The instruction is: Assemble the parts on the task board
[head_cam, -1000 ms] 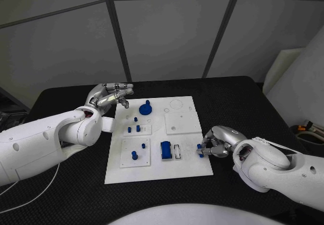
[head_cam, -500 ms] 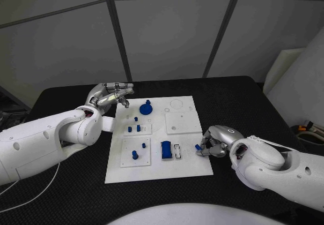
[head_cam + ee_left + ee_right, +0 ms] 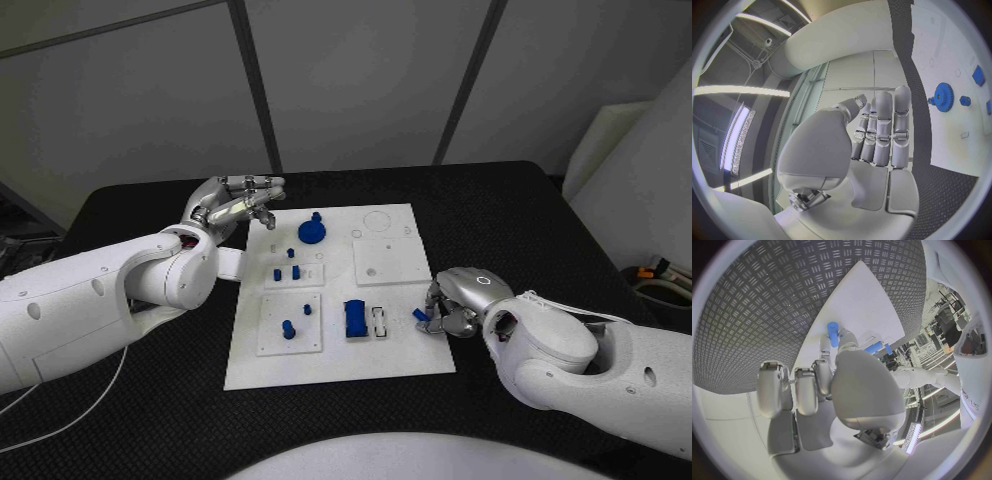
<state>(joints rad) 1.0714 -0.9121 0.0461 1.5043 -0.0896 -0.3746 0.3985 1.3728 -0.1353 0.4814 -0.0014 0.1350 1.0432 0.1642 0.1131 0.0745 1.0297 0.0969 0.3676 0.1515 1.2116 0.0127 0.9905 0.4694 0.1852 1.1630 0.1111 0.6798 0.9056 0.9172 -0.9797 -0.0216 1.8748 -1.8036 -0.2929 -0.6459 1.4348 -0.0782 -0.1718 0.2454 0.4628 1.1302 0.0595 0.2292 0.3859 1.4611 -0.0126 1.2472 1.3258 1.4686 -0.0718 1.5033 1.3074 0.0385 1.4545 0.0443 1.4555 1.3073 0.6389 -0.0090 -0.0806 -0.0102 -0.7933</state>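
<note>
A: Two robot hands sit at the white task board (image 3: 340, 300) in the head view. The right robot hand (image 3: 459, 304) is at the board's right edge, pinching a small blue peg (image 3: 420, 314). The left robot hand (image 3: 232, 203) is off the board's far left corner above the black bench (image 3: 506, 216), holding nothing.

B: And the other parts?

A: A blue gear (image 3: 312, 233) toward the far end, a blue block (image 3: 353, 318) near the middle, short pegs (image 3: 287, 272) on the left plates.

B: Left wrist view?

A: The left robot hand's (image 3: 873, 145) fingers are straight and side by side, empty; the gear (image 3: 944, 96) lies beyond.

B: Right wrist?

A: It shows the grasp closely: fingertips clamped on the peg (image 3: 833, 334) over the board (image 3: 870, 300).
</note>
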